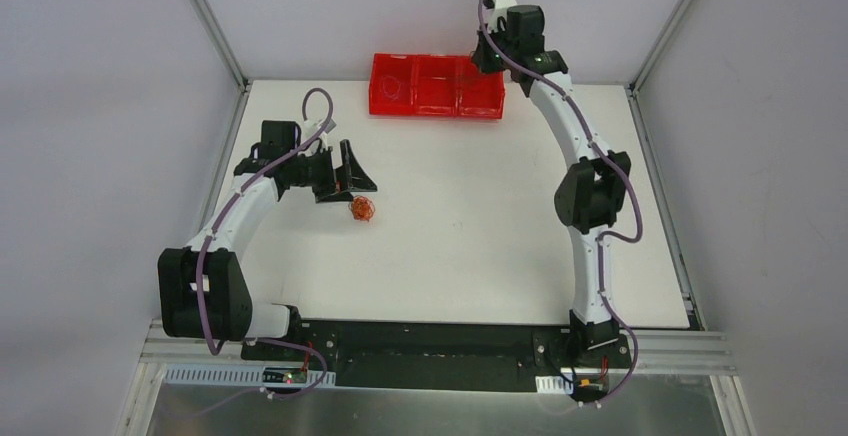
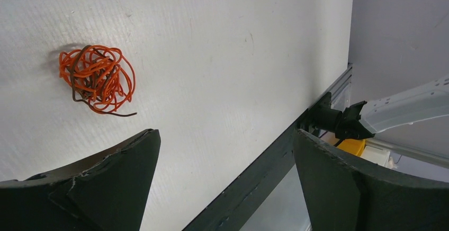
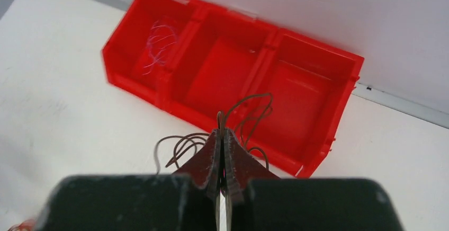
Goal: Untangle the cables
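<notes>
A small knotted ball of orange, red and dark cables [image 1: 362, 209] lies on the white table; it also shows in the left wrist view [image 2: 95, 80]. My left gripper [image 1: 345, 181] is open and empty just left of and behind the ball, not touching it; in its own view the gripper [image 2: 225, 135] has its jaws wide apart with the ball off to the upper left. My right gripper [image 1: 486, 60] is up at the back by the red bin. In its own view it [image 3: 221, 133] is shut on a thin dark brown cable [image 3: 249, 109] whose loops stick out on both sides.
A red bin [image 1: 437, 113] with three compartments stands at the table's back edge. In the right wrist view the bin [image 3: 129, 85] holds a thin pale wire [image 3: 158, 45] in its left compartment. Grey walls and metal frame posts enclose the table.
</notes>
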Controlling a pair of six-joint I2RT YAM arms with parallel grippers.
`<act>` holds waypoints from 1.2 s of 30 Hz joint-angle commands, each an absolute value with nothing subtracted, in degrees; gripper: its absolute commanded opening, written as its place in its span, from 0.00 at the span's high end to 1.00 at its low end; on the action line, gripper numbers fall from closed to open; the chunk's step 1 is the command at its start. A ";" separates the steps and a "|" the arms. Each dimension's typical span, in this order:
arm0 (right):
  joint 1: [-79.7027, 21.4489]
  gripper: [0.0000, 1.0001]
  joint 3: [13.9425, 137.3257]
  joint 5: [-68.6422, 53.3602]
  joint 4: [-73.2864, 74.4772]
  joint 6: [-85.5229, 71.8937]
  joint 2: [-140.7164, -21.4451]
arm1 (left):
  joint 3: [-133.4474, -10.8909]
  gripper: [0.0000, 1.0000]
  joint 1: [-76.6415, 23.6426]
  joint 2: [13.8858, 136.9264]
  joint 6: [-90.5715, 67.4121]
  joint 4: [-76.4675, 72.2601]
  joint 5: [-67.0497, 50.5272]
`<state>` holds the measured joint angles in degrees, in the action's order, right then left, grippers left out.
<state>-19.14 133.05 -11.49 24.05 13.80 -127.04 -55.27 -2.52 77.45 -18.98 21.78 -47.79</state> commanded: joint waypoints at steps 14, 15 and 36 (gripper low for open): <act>-11.36 1.00 141.14 -10.09 -3.22 0.09 -144.88 | -56.34 0.01 -0.80 79.30 -17.75 21.62 -46.76; -11.40 1.00 141.23 -10.37 -3.79 0.09 -145.22 | -56.32 0.01 -0.72 79.47 -17.75 21.62 -46.58; -11.46 0.22 119.90 -33.85 26.56 9.63 -118.46 | -61.37 0.12 1.14 90.56 -11.74 31.89 -38.28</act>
